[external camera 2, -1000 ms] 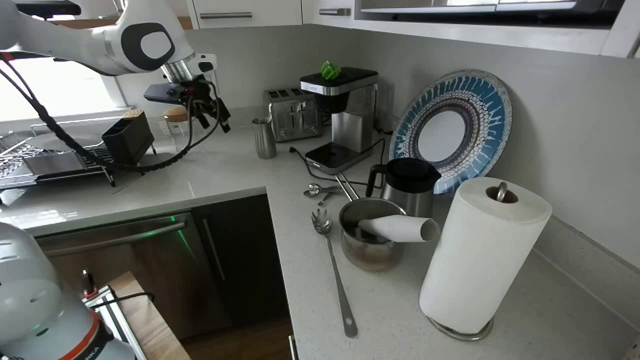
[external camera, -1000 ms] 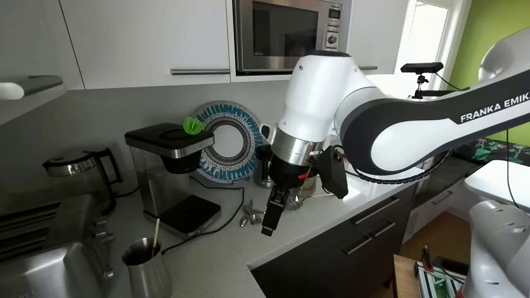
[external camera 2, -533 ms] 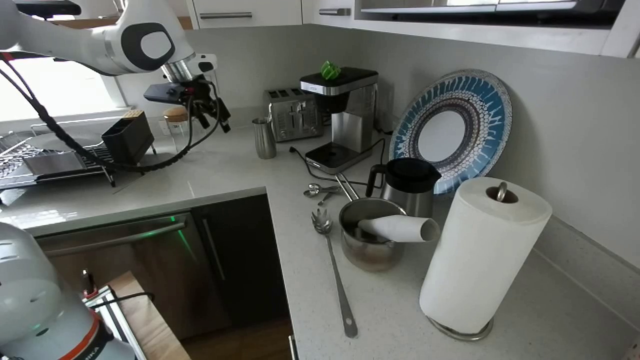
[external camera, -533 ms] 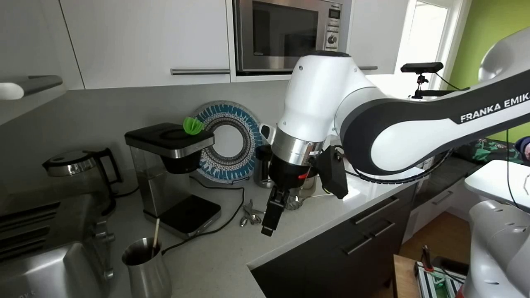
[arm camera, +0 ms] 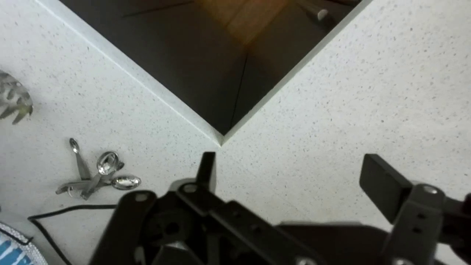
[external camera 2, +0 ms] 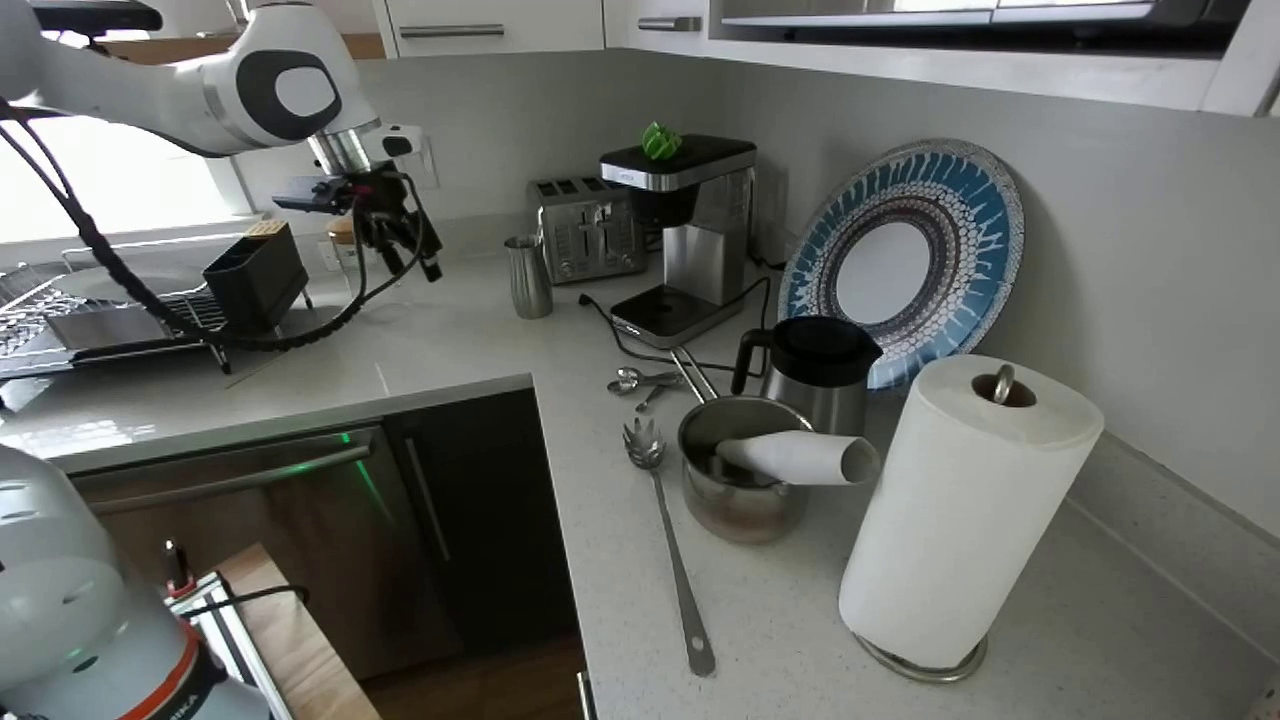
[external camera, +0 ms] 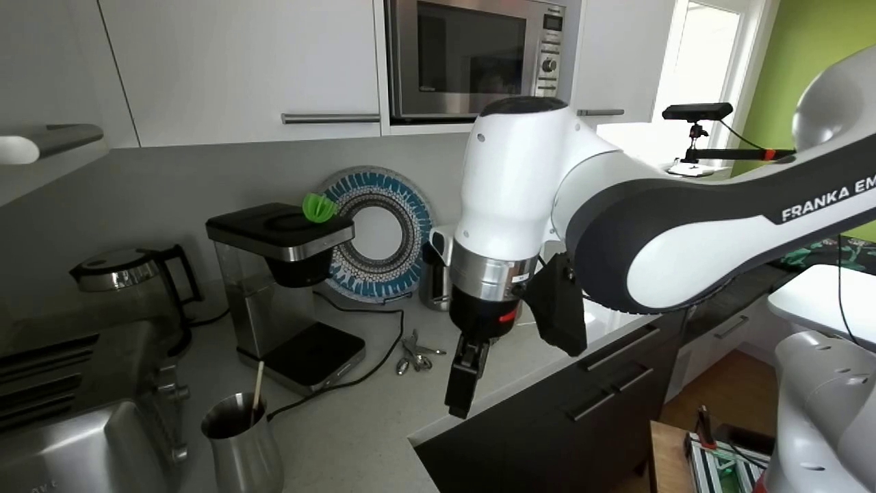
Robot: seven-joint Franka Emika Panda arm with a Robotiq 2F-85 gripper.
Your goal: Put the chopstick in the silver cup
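The silver cup (external camera: 248,459) stands upright on the counter, low in an exterior view, beside the toaster. A thin pale chopstick (external camera: 258,385) leans inside it, with its upper end above the rim. The cup also shows in an exterior view (external camera 2: 530,283), where I cannot make out the chopstick. My gripper (external camera: 463,397) hangs above the counter, apart from the cup; it shows in an exterior view (external camera 2: 408,262) too. In the wrist view my gripper (arm camera: 289,173) has its fingers wide apart with bare counter between them. The cup and chopstick are outside the wrist view.
The counter's inner corner (arm camera: 221,141) lies below the gripper. Several measuring spoons (arm camera: 99,176) and a black cord (arm camera: 73,208) lie near it. The toaster (external camera: 89,404), coffee machine (external camera: 287,301), pot (external camera 2: 745,500) and dish rack (external camera 2: 130,335) stand around.
My gripper has moved lower, to the right in an exterior view showing the chopstick and to the left in an exterior view showing the paper roll. The cup and chopstick have not moved.
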